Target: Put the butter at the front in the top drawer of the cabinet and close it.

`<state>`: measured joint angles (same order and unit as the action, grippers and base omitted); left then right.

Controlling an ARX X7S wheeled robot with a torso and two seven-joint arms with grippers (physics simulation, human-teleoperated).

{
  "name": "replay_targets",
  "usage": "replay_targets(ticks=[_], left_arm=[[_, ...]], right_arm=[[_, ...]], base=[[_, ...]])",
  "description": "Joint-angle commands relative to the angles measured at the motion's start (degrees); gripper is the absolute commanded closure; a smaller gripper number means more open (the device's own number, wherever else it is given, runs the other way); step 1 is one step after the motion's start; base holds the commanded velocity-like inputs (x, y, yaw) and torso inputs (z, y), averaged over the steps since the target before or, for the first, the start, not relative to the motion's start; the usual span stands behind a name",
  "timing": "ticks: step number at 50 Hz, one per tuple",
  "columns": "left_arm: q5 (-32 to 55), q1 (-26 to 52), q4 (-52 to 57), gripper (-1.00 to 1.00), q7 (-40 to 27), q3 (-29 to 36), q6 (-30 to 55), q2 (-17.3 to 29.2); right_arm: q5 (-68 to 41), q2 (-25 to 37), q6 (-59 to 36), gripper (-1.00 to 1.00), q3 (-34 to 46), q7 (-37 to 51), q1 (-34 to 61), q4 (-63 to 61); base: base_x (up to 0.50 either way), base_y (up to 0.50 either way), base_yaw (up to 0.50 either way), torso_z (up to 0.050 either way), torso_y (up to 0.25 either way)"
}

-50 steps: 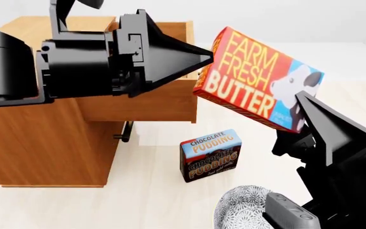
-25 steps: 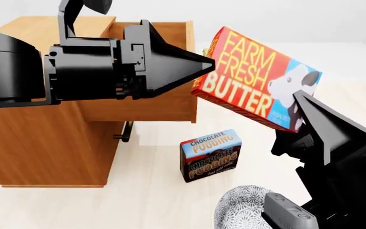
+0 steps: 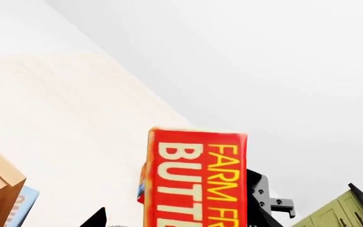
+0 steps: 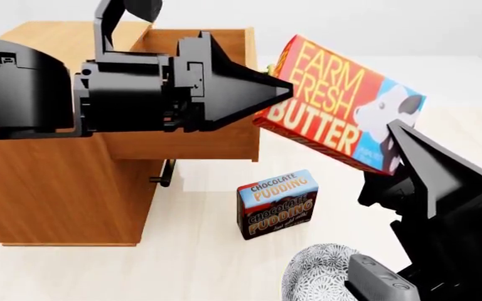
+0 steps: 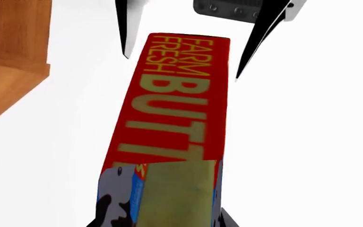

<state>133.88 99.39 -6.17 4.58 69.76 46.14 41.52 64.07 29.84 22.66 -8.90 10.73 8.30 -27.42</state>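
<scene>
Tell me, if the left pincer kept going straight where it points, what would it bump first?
Most likely the butter box. The left pincer aims right at its near end, which the right pincer holds up beside the open top drawer. Depth is hard to judge.

- The cabinet [image 4: 65, 188] fills the left of the head view, its top drawer [image 4: 199, 135] pulled out toward frame centre.
- The butter [image 4: 341, 106] hangs tilted at upper right, just right of the drawer.
- The left gripper [image 4: 285, 89] crosses before the drawer, its tip at the butter's left edge.
- The right gripper [image 4: 396, 141] rises from lower right to the butter's lower end.
- The pudding [image 4: 277, 204] sits on the floor below the butter.
- The bowl [image 4: 316, 276] lies at the bottom edge, right of centre.
</scene>
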Motion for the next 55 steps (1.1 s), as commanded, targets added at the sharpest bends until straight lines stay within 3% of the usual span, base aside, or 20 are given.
replay_targets(ticks=[1,55], left_arm=[[-1.1,-0.2,-1.5,-1.0,1.3,0.1,0.4,-1.2],[-3.3,-1.1,-5.9,-1.0,4.7,0.7,1.2,-7.2]], right_arm=[[-0.7,-0.3,-0.1,1.0,-0.8,1.6,0.2,-0.4],[-1.4,0.5,-1.1,1.0,-0.9,1.9,-0.9,-1.4]], base=[[0.0,0.0,0.0,0.0,0.0],[0.0,0.0,0.0,0.0,0.001]])
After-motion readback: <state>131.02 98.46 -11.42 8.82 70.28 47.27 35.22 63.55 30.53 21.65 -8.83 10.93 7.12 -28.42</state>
